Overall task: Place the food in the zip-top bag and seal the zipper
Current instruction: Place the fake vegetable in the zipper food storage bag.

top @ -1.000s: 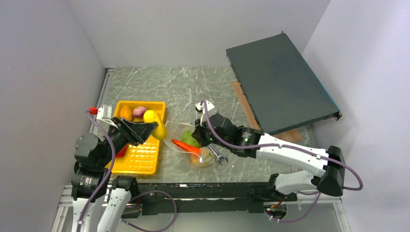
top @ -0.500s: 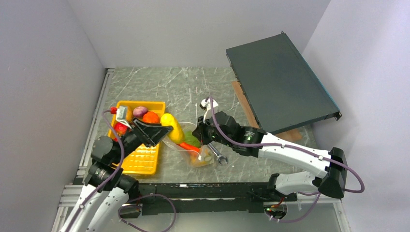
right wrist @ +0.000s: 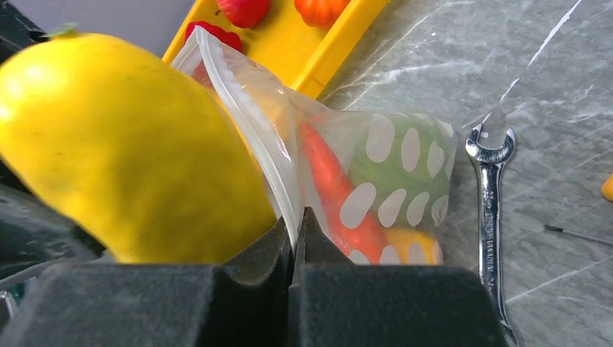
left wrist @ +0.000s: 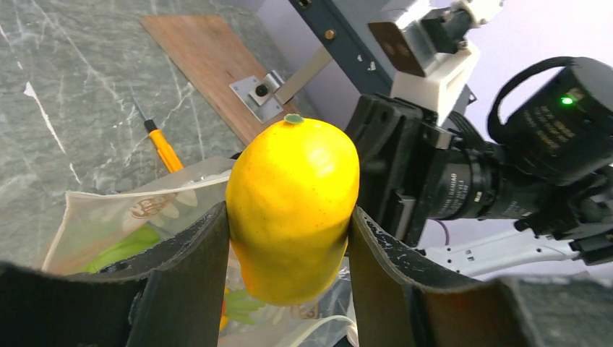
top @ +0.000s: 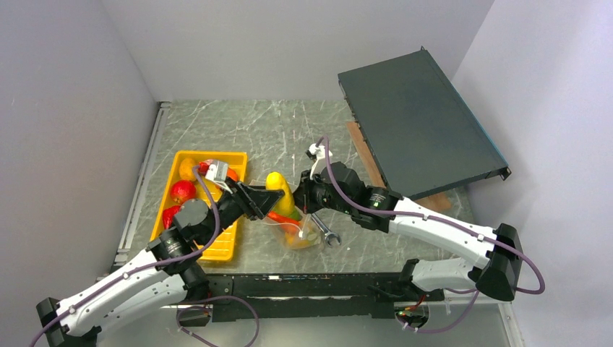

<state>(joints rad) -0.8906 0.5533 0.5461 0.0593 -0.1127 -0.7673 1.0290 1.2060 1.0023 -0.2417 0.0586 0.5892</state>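
Note:
My left gripper [left wrist: 289, 217] is shut on a glossy yellow toy fruit [left wrist: 293, 206], one finger on each side. In the top view this yellow fruit [top: 278, 189] hangs over the mouth of the zip-top bag [top: 298, 230], just right of the tray. My right gripper [right wrist: 296, 220] is shut on the bag's mouth edge, pinching the white zipper [right wrist: 242, 101] and holding that side up. Inside the clear dotted bag [right wrist: 405, 163] lie an orange carrot [right wrist: 329, 184], a green piece and a yellow piece. The fruit [right wrist: 123, 152] sits close against the raised edge.
A yellow tray [top: 217, 242] at the left holds red and orange food [top: 182, 191]. A steel wrench [right wrist: 490, 210] lies beside the bag. A yellow-handled screwdriver [left wrist: 165, 148] lies behind it. A dark panel [top: 419, 123] leans on a wooden board [top: 365, 155] at the right.
My left arm has swung right from over the tray, carrying the yellow fruit to the bag's mouth. My right gripper has kept its pinch on the bag edge and stayed in place.

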